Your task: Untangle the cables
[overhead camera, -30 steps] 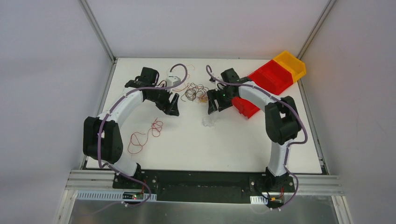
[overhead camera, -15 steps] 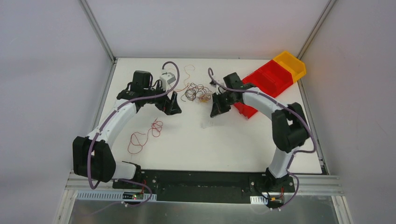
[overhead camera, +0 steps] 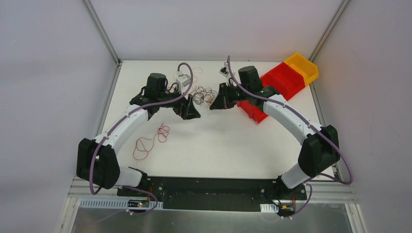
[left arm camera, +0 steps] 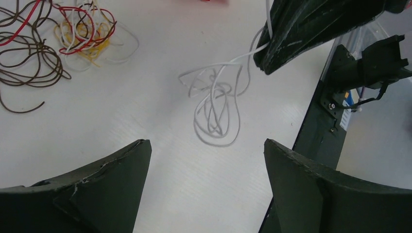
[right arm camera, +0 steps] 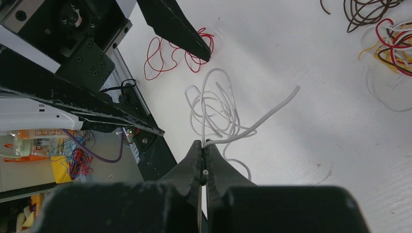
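Trailing L-ward: elongated wht cable (right arm camera: 216, 109)

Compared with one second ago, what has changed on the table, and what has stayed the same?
The right tool closed on a strand of the white cable and shifted toward the far side, its elbow swinging out to the right. The left tool opened wider and moved right, now over the white cable. The red cable, the coloured tangle and the bins stayed where they were.
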Tool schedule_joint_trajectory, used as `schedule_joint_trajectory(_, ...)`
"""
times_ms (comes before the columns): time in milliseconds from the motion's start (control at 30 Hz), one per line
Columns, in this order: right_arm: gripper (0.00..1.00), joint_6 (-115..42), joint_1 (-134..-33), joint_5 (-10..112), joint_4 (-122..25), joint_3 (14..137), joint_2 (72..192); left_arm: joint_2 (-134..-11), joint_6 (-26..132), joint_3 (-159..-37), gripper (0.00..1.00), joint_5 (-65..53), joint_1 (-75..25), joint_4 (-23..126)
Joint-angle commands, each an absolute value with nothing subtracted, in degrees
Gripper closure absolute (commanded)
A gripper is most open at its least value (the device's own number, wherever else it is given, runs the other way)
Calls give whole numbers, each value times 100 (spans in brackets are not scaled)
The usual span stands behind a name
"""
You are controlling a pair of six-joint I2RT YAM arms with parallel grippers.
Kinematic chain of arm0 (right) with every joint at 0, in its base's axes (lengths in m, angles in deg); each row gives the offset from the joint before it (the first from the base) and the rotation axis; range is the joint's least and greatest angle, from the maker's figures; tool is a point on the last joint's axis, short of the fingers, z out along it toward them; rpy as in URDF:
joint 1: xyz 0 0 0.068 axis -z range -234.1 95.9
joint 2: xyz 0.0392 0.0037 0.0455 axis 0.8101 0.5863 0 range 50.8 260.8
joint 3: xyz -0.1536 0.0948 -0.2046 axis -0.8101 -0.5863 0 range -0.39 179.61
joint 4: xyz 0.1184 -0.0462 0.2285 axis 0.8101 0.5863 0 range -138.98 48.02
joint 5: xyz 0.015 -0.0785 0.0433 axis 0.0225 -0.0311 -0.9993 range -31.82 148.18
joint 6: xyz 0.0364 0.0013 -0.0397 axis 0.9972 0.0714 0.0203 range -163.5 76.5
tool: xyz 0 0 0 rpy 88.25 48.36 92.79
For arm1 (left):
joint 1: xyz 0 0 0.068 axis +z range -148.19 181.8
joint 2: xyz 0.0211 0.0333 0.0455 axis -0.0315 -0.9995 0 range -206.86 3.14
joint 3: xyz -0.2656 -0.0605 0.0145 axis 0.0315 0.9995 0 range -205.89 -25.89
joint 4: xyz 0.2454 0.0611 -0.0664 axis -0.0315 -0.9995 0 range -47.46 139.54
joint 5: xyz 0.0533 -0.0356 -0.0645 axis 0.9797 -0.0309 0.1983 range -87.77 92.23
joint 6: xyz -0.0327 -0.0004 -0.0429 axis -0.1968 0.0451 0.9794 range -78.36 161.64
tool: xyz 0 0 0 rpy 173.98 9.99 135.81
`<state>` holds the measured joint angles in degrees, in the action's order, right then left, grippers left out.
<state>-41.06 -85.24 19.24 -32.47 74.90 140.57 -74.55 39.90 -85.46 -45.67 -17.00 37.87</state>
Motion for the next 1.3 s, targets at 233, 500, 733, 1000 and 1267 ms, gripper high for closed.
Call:
schedule_joint_trajectory(233, 100, -4137, -8554, 2096, -2944, 7727, 13501, -7642, 4907, -8728, 87, -4755, -1906, 4485)
schedule_joint_trajectory(500, 100, -4579, -7445, 3732, -2508, 7643, 13052, -6641, 4607, -8340, 100, -4968, -1314, 3980)
schedule_joint_trajectory(733, 100, -4491, -6647, 3964, -2562, 8252, 13040, -6875, 4575, -8652, 94, -5037, -1338, 3873)
schedule_joint_trajectory(1000, 100, -4377, -5615, 3946, -2953, 9381, 13343, -7694, 4990, -10014, 13, -4379, -1615, 3843)
schedule_joint_trajectory(1267, 100, -4405, -4085, 3923, -3284, 11427, 14769, -7972, 4628, -10397, 1, -4155, -1610, 3336)
